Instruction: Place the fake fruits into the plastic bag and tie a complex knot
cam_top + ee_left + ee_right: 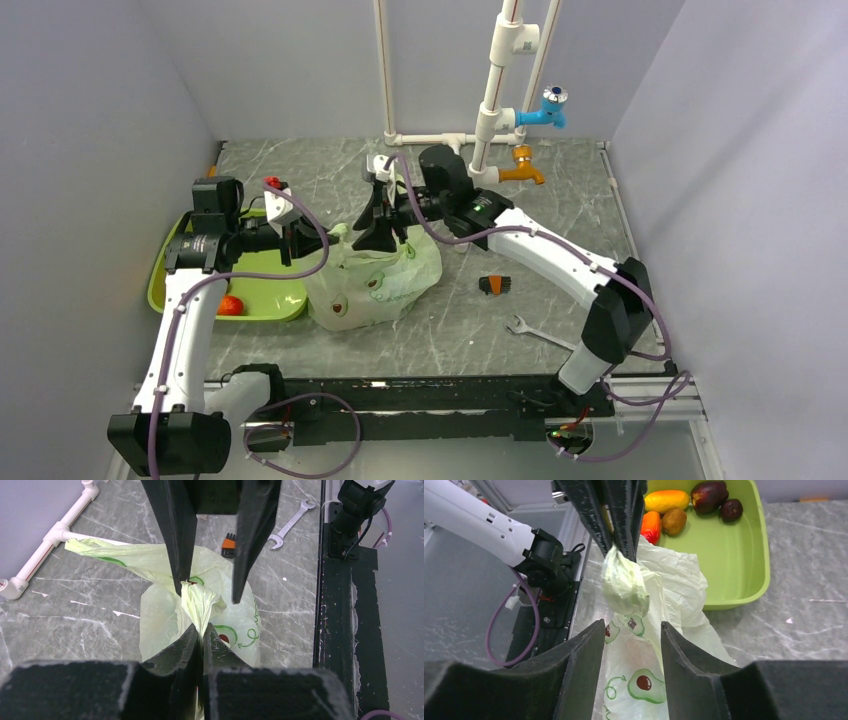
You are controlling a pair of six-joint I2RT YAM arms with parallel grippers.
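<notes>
The left claw [202,632] is pressed together on a twisted bunch of the plastic bag [375,285]. It pinches the gathered film and holds it up off the bench [450,335], probably so the bunch stands free for the other arm to work on. The right claw [631,625] is spread, one finger on each side of that bunch and gripping nothing, placed as if to take hold just beside the left one. The bag's body slumps on the bench between the arms, just beside the green tray [744,580]. Several fruits [667,500] lie in the tray, outside the bag, so filling looks unfinished; whether any sit inside the bag I cannot tell. A wrench [530,331] and a small orange-and-black tool [490,285] lie well apart to the right, out of the way. The tightest spot is where the two claws crowd each other at the bunch
</notes>
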